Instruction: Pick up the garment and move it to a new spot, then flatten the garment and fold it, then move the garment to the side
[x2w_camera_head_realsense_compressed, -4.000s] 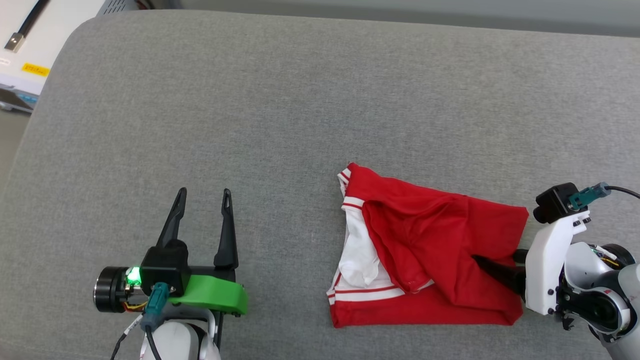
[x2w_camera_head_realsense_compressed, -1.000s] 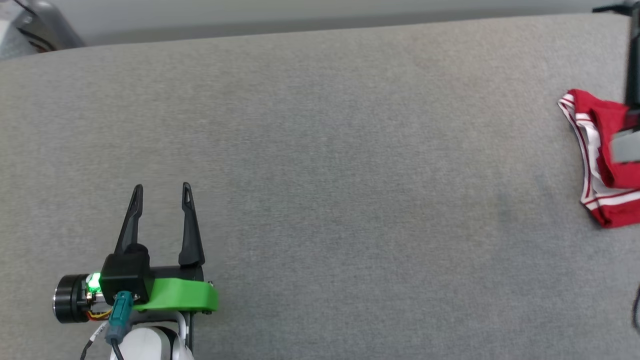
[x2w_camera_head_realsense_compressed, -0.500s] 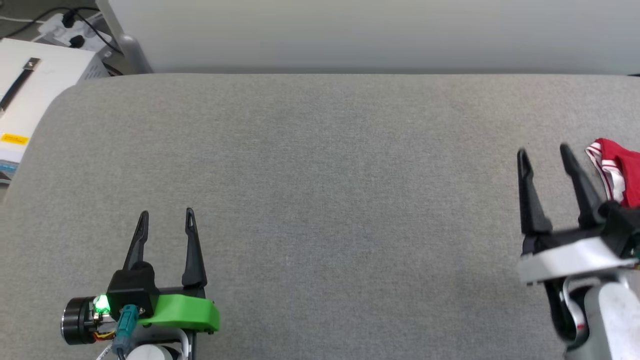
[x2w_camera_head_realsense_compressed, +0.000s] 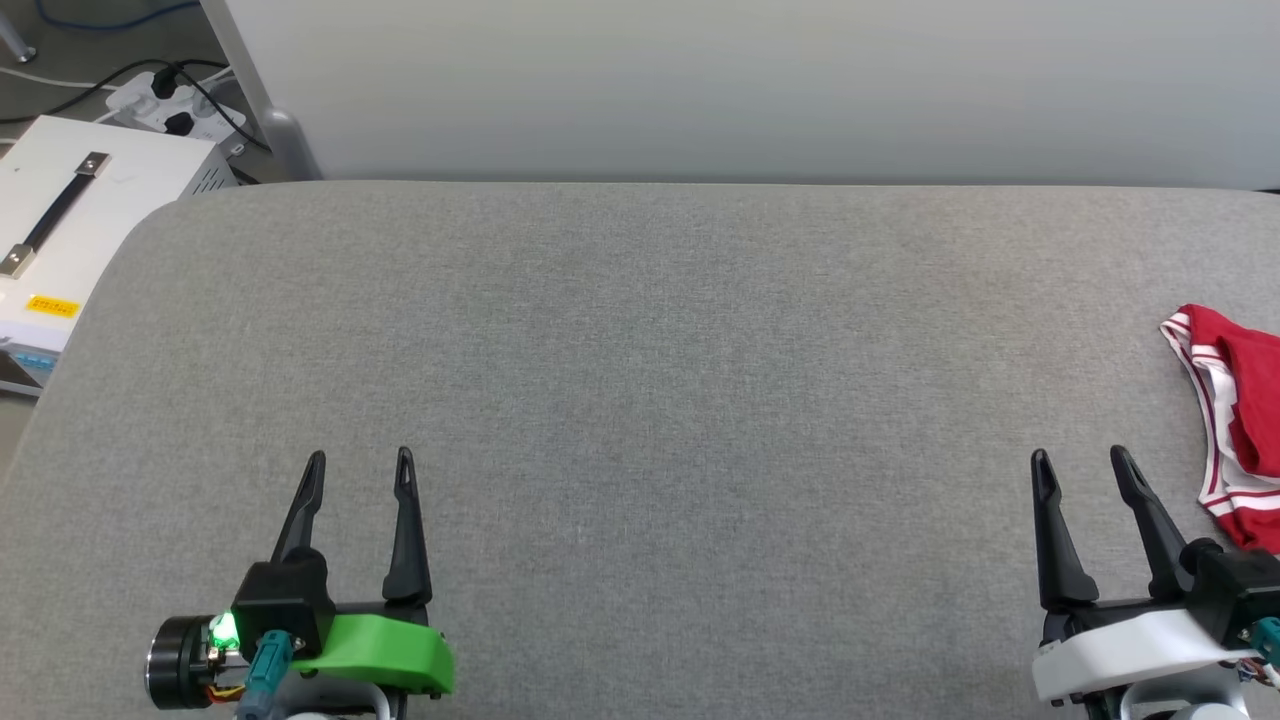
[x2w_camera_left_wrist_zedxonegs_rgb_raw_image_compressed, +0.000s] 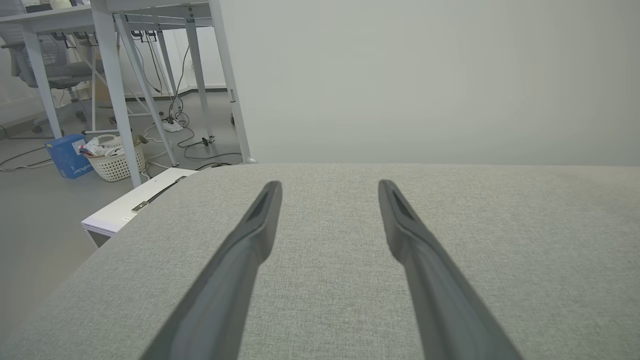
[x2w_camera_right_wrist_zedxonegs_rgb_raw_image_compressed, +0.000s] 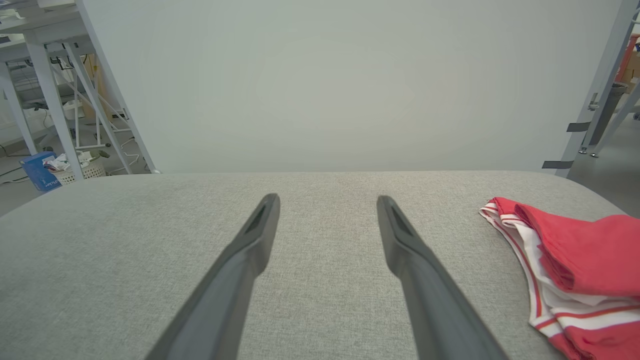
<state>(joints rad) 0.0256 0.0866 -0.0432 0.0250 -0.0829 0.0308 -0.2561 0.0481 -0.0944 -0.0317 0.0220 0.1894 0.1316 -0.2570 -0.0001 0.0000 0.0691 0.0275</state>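
Note:
The garment (x2w_camera_head_realsense_compressed: 1243, 425), red with white parts and red-white striped trim, lies folded at the far right edge of the grey padded table (x2w_camera_head_realsense_compressed: 640, 380), partly cut off by the head view. In the right wrist view the garment (x2w_camera_right_wrist_zedxonegs_rgb_raw_image_compressed: 575, 265) rests to the right of my fingers. My right gripper (x2w_camera_head_realsense_compressed: 1078, 460) is open and holds nothing, a short way left of and nearer than the garment. My left gripper (x2w_camera_head_realsense_compressed: 360, 462) stands open over bare fabric at the lower left. In the two wrist views, the left gripper (x2w_camera_left_wrist_zedxonegs_rgb_raw_image_compressed: 329, 186) and the right gripper (x2w_camera_right_wrist_zedxonegs_rgb_raw_image_compressed: 327, 200) each have spread fingers above the table.
A white box with a black handle (x2w_camera_head_realsense_compressed: 60, 215) sits off the table's left corner, beside a power strip and cables (x2w_camera_head_realsense_compressed: 165, 95). A pale wall (x2w_camera_head_realsense_compressed: 700, 90) runs behind the table. Metal desk legs (x2w_camera_left_wrist_zedxonegs_rgb_raw_image_compressed: 120, 90) and a basket (x2w_camera_left_wrist_zedxonegs_rgb_raw_image_compressed: 112, 160) stand on the floor to the left.
The head camera has swung, shifting the whole picture. The right gripper let go of the garment seconds ago and has drawn back to the lower right, away from it. The left gripper stays open.

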